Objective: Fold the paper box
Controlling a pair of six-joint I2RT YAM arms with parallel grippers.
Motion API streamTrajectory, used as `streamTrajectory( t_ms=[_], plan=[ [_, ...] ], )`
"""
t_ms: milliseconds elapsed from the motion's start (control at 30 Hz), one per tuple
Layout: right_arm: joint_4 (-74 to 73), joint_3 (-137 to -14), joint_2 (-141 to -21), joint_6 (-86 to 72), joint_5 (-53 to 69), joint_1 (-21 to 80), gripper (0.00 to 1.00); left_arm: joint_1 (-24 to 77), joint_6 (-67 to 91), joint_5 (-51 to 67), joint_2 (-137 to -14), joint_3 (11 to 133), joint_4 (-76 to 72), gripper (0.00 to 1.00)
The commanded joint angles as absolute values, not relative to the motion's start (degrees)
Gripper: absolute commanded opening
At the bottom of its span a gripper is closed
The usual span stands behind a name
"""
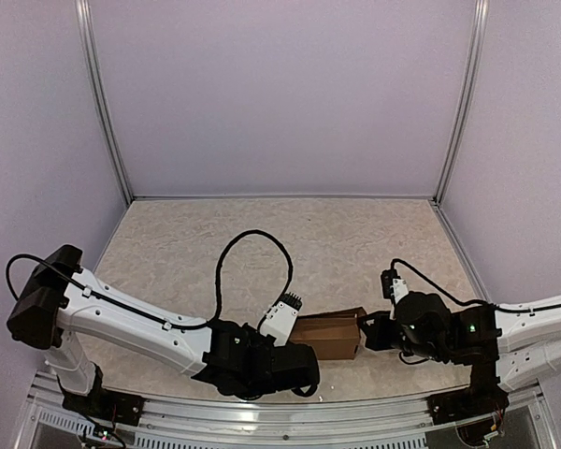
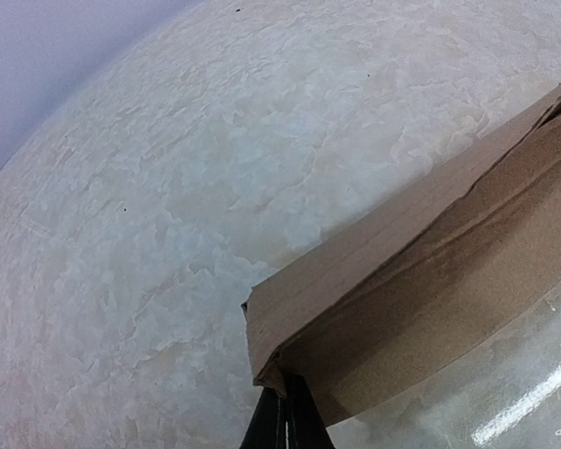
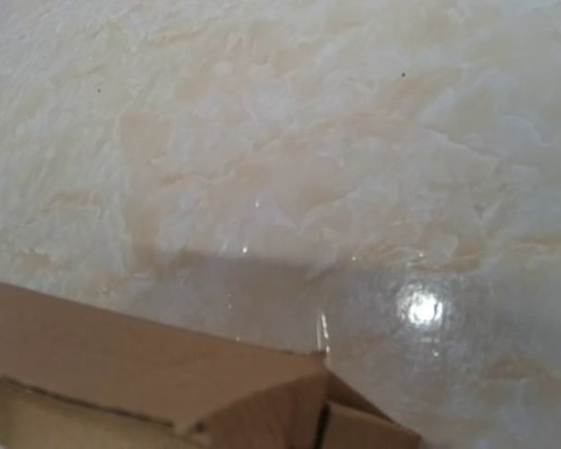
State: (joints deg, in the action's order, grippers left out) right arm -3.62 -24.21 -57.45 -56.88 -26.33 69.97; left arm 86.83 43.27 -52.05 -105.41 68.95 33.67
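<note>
The paper box (image 1: 327,337) is a small brown oblong box lying near the table's front edge, between my two arms. My left gripper (image 1: 294,335) meets its left end. In the left wrist view the black fingers (image 2: 273,426) stand shut together, with their tips against the lower corner of the box (image 2: 421,271). My right gripper (image 1: 364,333) sits at the box's right end. The right wrist view shows only that end of the box (image 3: 168,369), with a flap edge at its corner, and none of that gripper's fingers.
The pale marbled table top (image 1: 290,243) stretches back to the lilac walls. A black cable (image 1: 252,245) loops up from the left arm over the table. A metal rail (image 1: 290,412) runs along the near edge by the arm bases.
</note>
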Motion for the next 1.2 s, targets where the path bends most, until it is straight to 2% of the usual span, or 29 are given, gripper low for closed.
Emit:
streamTrajectory(
  t_ms=[0, 1167],
  plan=[
    [-8.1, -25.4, -56.4, -59.1, -22.6, 70.3, 0.0, 87.4, 43.2, -48.2, -108.1, 69.7, 34.3, 0.0],
    [-10.2, -26.6, -54.3, -65.8, -23.3, 70.1, 0.0, 87.5, 43.3, -47.7, -109.0, 70.2, 34.7, 0.0]
  ],
)
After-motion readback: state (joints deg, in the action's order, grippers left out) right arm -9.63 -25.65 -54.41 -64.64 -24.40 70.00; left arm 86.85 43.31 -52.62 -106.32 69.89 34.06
